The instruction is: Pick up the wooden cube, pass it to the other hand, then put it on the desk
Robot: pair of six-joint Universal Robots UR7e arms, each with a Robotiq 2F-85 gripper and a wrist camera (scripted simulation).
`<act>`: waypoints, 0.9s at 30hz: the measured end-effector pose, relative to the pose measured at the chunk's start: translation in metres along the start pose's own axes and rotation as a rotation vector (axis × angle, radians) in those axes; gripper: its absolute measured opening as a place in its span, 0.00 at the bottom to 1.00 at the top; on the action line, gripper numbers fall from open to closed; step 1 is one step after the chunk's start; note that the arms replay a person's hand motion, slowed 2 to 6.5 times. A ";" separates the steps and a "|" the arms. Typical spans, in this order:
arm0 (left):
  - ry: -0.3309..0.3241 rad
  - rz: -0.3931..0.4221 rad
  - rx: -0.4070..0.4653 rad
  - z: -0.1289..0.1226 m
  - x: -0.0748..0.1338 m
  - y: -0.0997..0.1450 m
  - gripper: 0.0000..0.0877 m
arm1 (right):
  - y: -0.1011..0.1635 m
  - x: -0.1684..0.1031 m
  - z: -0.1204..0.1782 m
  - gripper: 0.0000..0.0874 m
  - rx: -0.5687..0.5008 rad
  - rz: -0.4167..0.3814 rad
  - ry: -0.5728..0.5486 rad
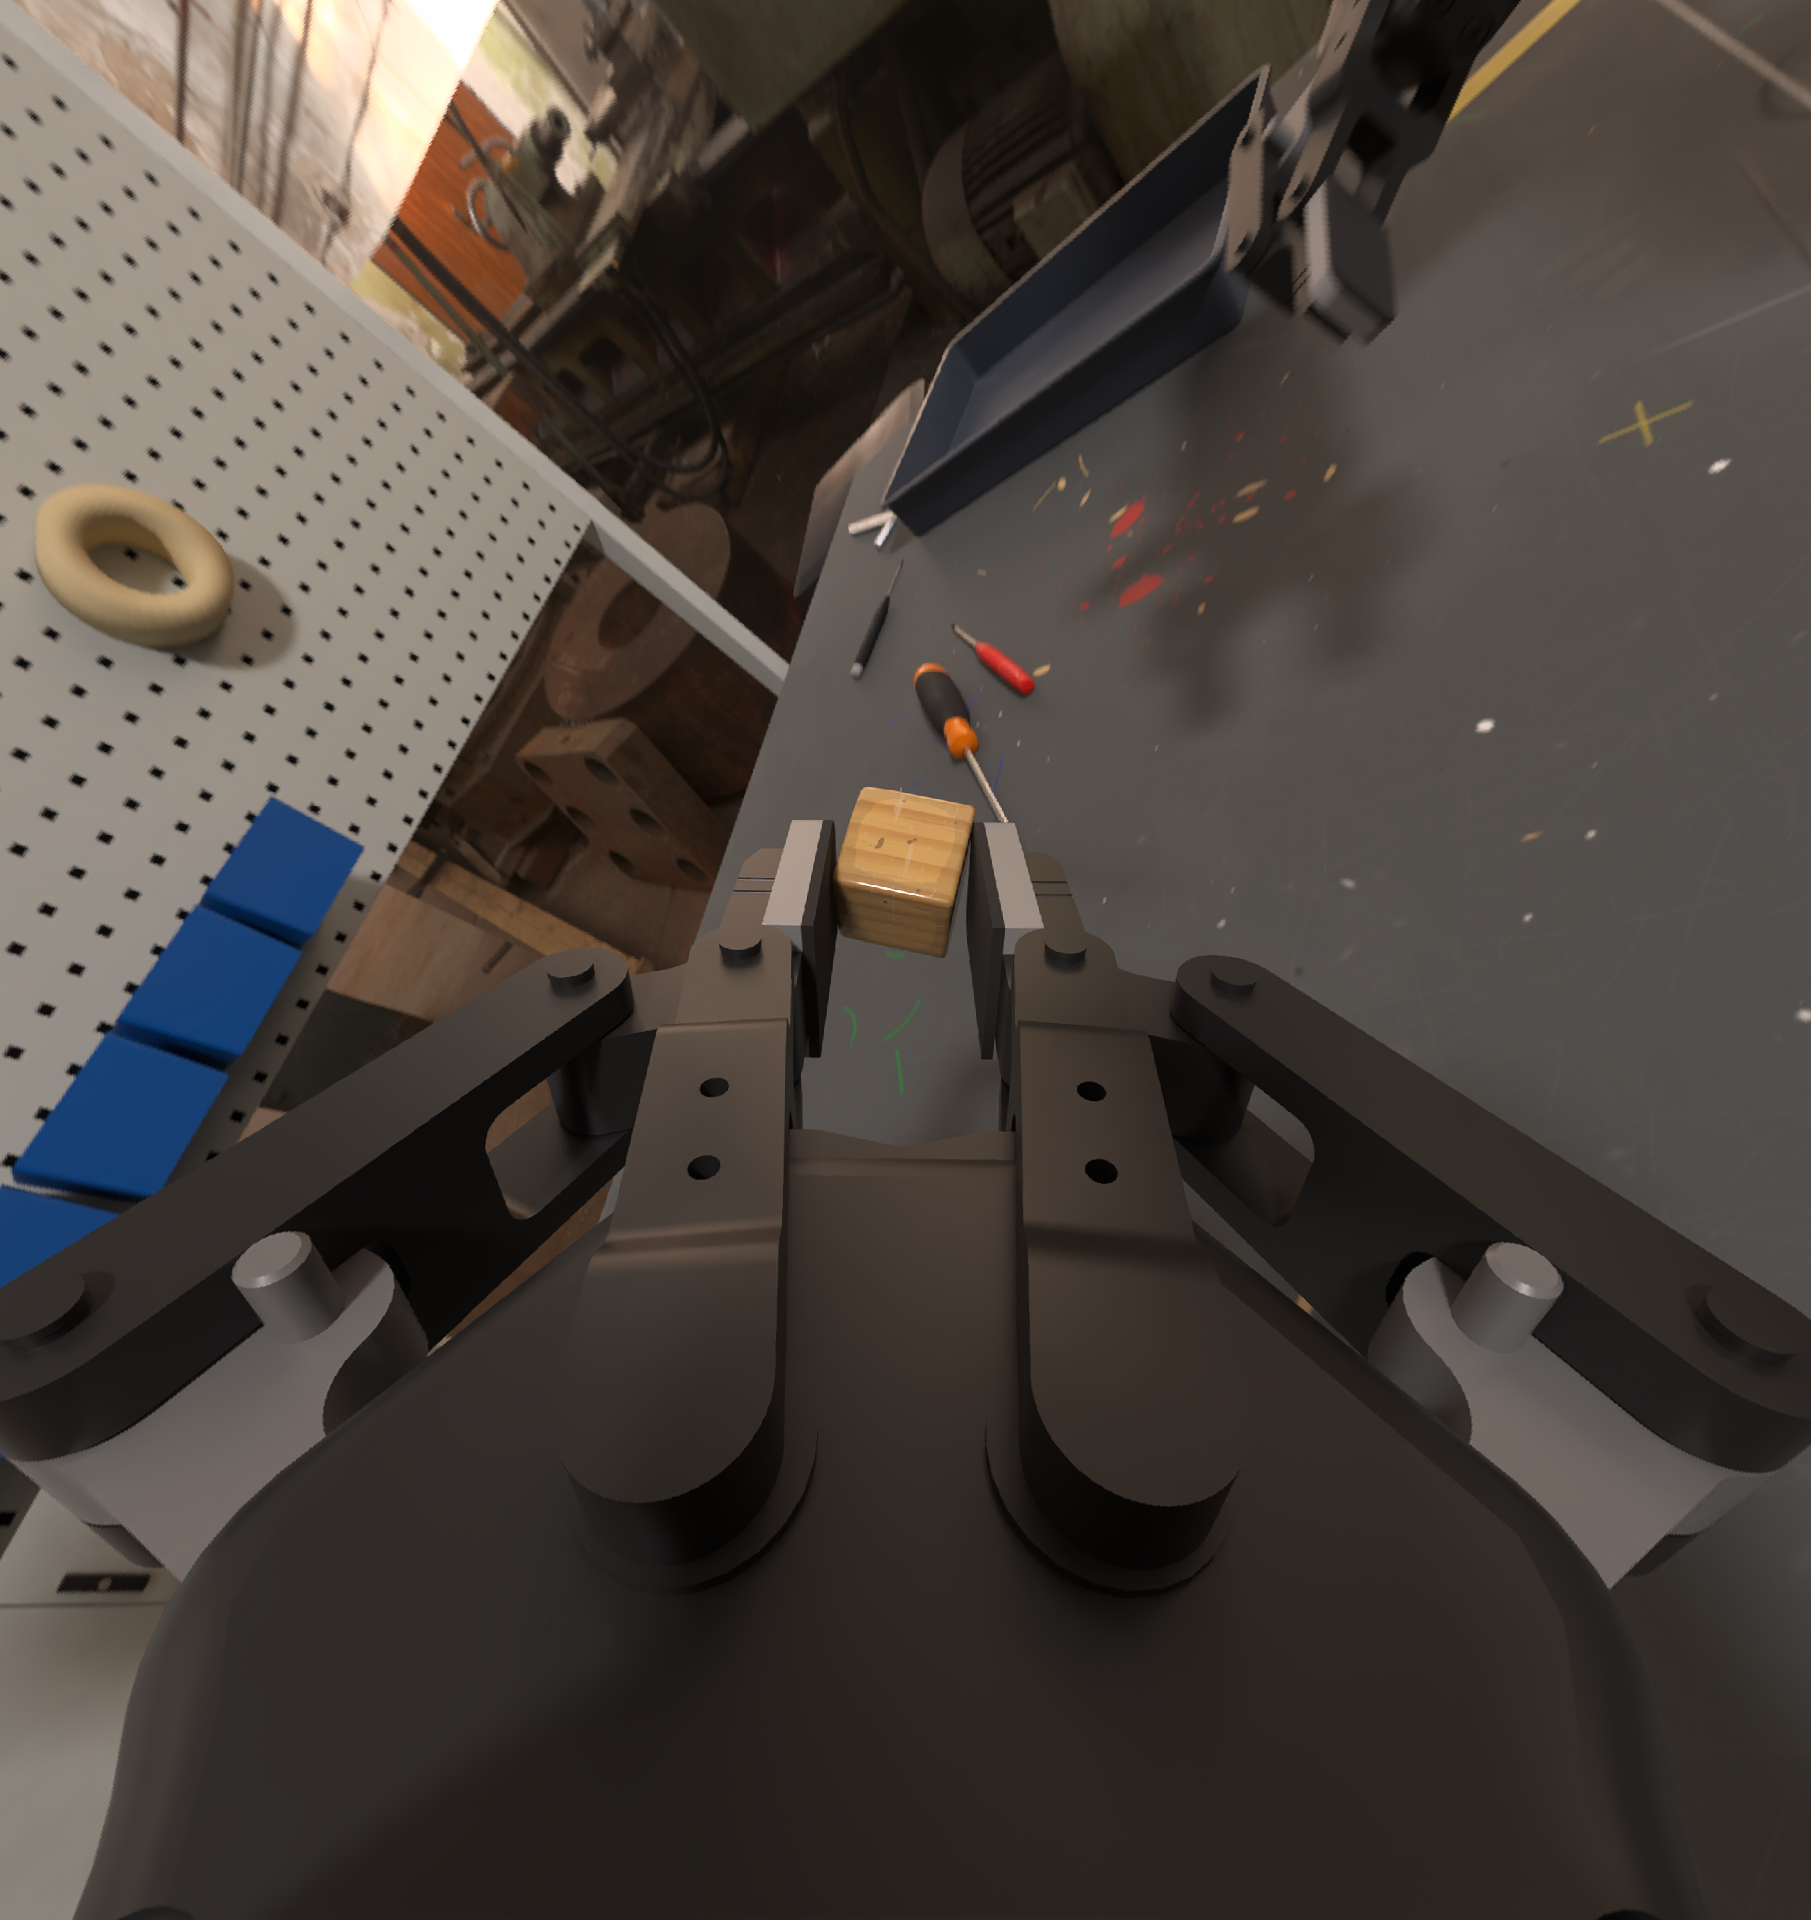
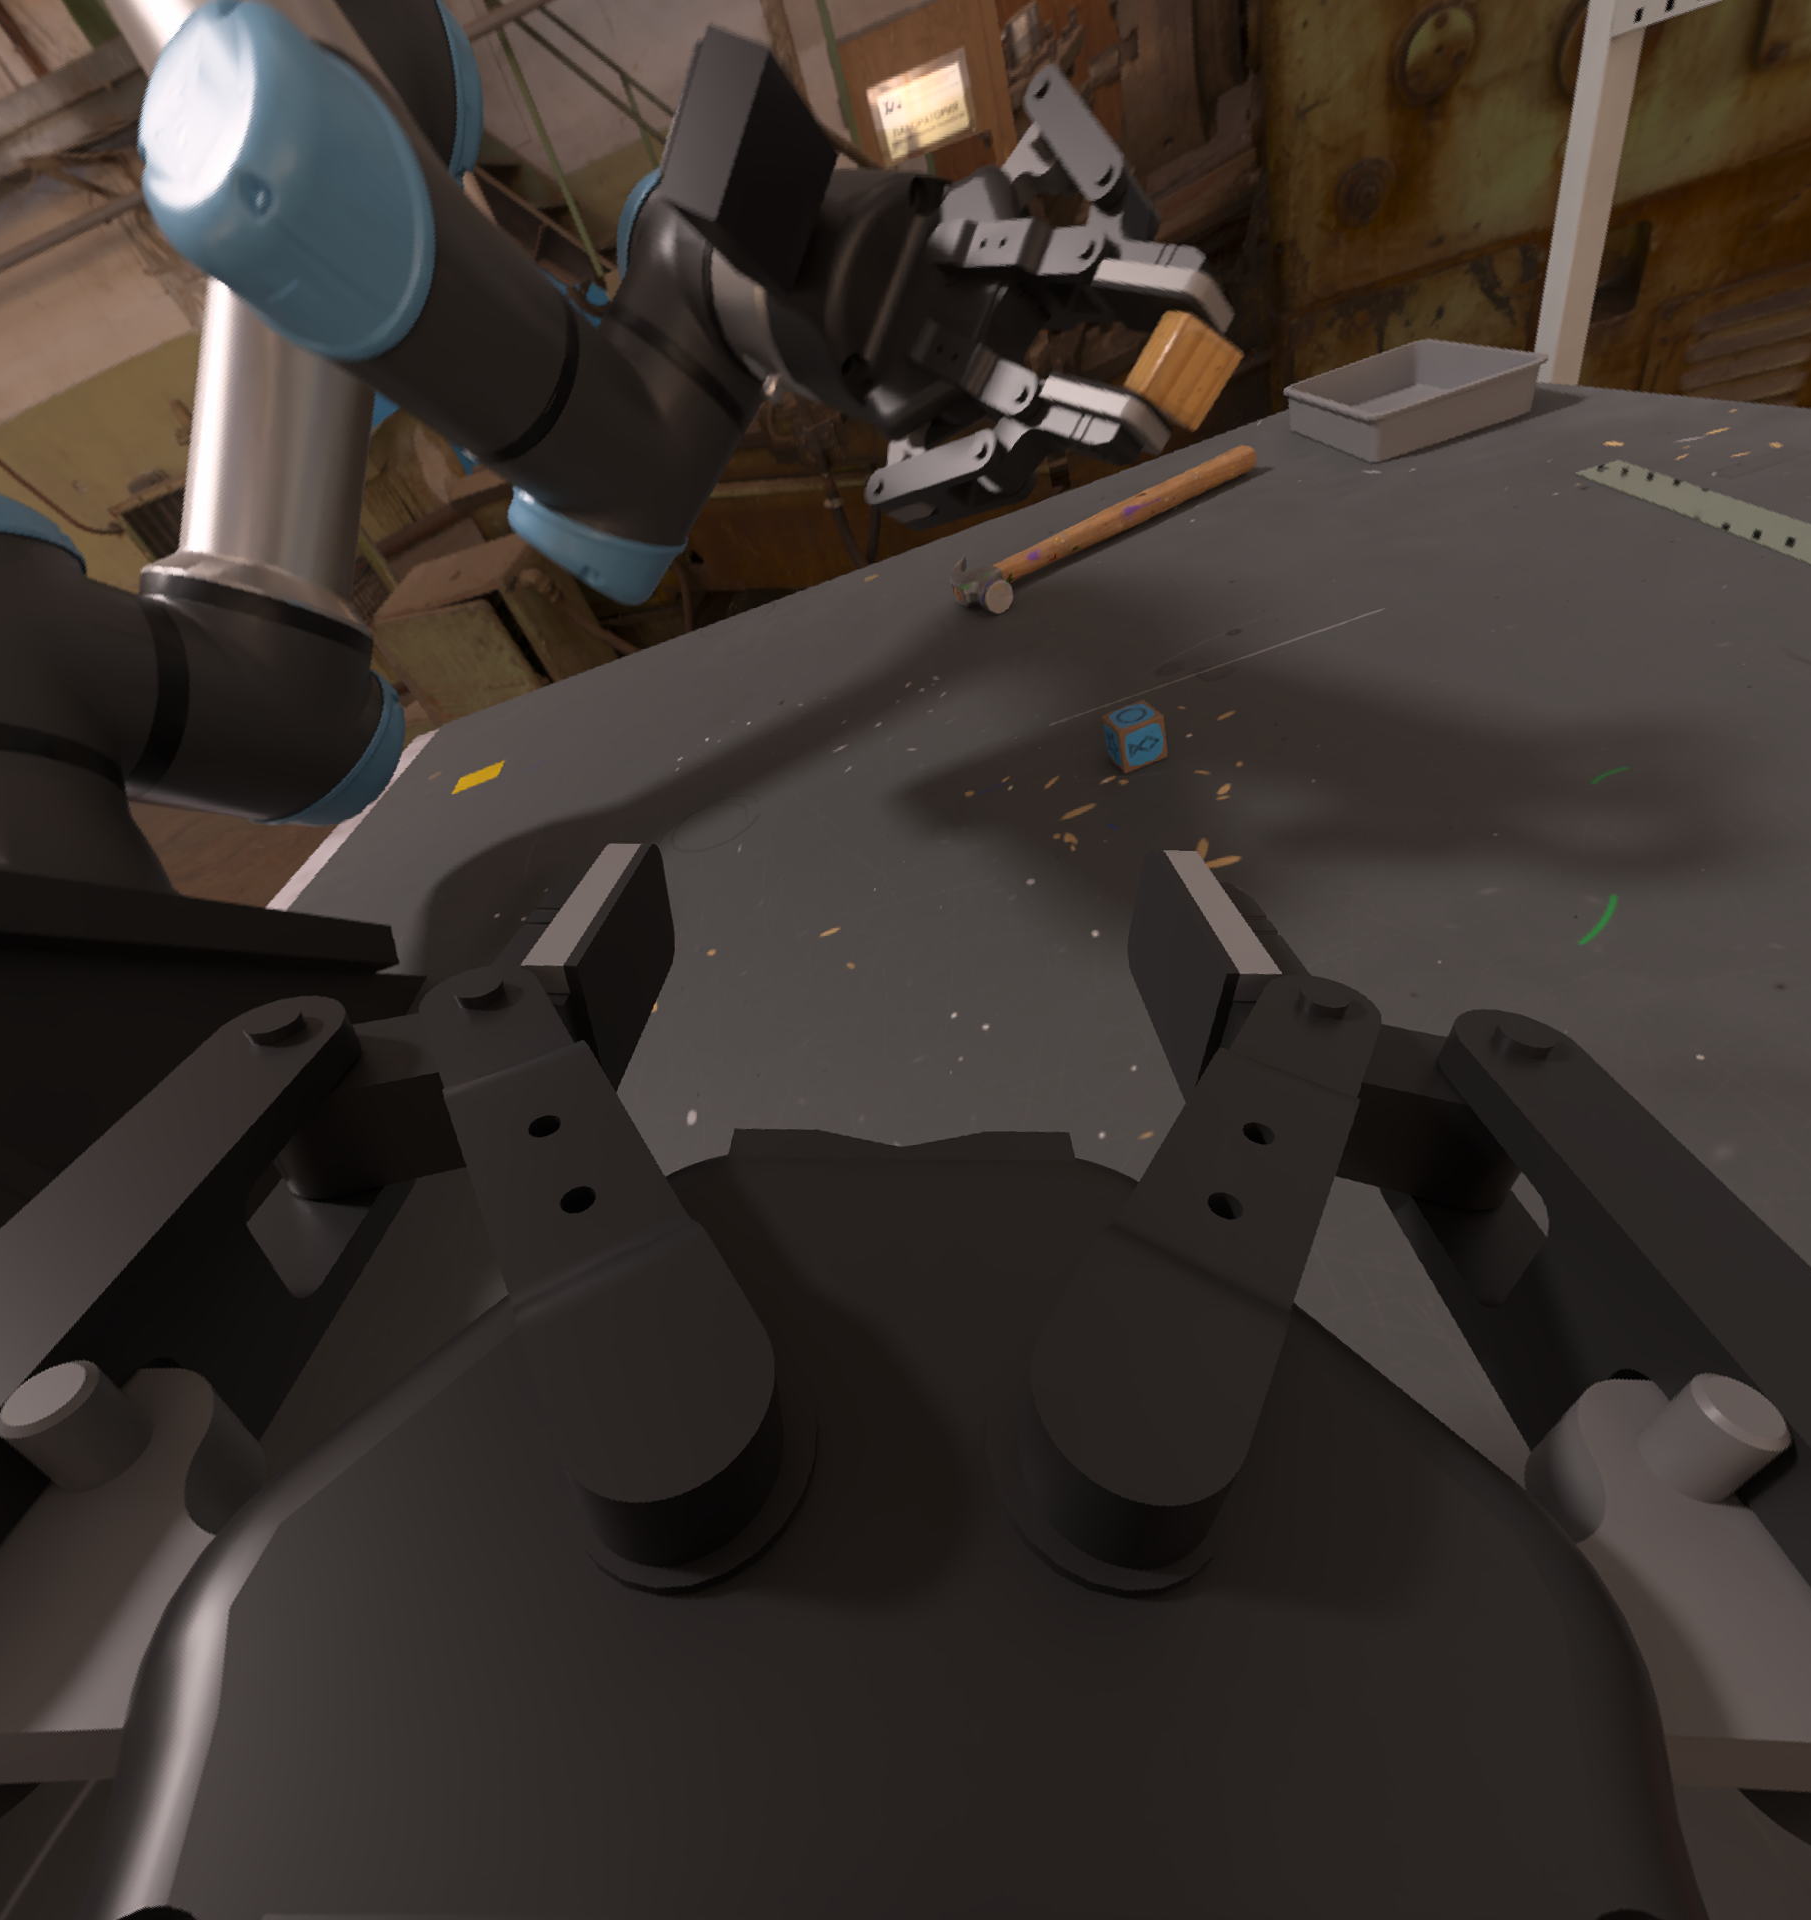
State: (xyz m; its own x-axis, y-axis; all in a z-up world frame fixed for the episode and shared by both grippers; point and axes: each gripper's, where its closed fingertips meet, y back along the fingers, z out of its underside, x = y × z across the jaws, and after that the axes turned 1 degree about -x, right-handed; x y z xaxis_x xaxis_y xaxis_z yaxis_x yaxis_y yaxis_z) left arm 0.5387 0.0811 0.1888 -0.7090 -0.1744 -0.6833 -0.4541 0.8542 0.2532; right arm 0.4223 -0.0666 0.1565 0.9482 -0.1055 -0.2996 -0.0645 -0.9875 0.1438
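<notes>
Wooden cube [image 1: 903, 883] sits at the centre of the left wrist view, clamped between our left gripper's [image 1: 901, 883] two pads and lifted clear of the grey desk [image 1: 1400, 935]. In the right wrist view, we see that same cube [image 2: 1183, 371] in the upper middle of the frame, held above the desk edge. Our right gripper [image 2: 911, 935] hangs over the desk with its jaws spread wide and nothing between them. A dark blue tray [image 1: 1077, 374] at upper right looks empty, as does a grey bin [image 2: 1415, 397] at upper right. A small blue block [image 2: 1134, 738] bears printed symbols.
</notes>
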 end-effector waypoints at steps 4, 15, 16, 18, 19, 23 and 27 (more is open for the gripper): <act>-0.017 -0.015 0.055 -0.018 0.011 -0.002 0.26 | -0.010 0.003 -0.009 0.87 0.016 0.016 -0.018; -0.095 -0.070 0.103 -0.048 0.035 -0.012 0.26 | -0.034 0.012 -0.028 0.83 0.037 0.059 -0.063; -0.101 -0.073 0.103 -0.050 0.037 -0.013 0.26 | -0.036 0.012 -0.029 0.83 0.037 0.061 -0.065; -0.113 -0.078 0.103 -0.053 0.041 -0.015 0.26 | -0.039 0.013 -0.031 0.83 0.038 0.063 -0.070; -0.118 -0.079 0.103 -0.055 0.043 -0.016 0.26 | -0.041 0.013 -0.032 0.83 0.037 0.065 -0.073; -0.138 -0.079 0.101 -0.060 0.050 -0.020 0.26 | -0.047 0.016 -0.035 0.83 0.032 0.076 -0.082; -0.158 -0.078 0.088 -0.063 0.055 -0.024 0.26 | -0.052 0.020 -0.037 0.82 0.024 0.092 -0.088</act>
State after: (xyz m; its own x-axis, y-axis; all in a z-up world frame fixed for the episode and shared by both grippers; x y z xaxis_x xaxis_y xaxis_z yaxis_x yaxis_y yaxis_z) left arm 0.4766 0.0204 0.1880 -0.5771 -0.1688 -0.7990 -0.4508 0.8817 0.1393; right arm 0.4558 -0.0134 0.1776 0.9072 -0.2048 -0.3675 -0.1585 -0.9755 0.1524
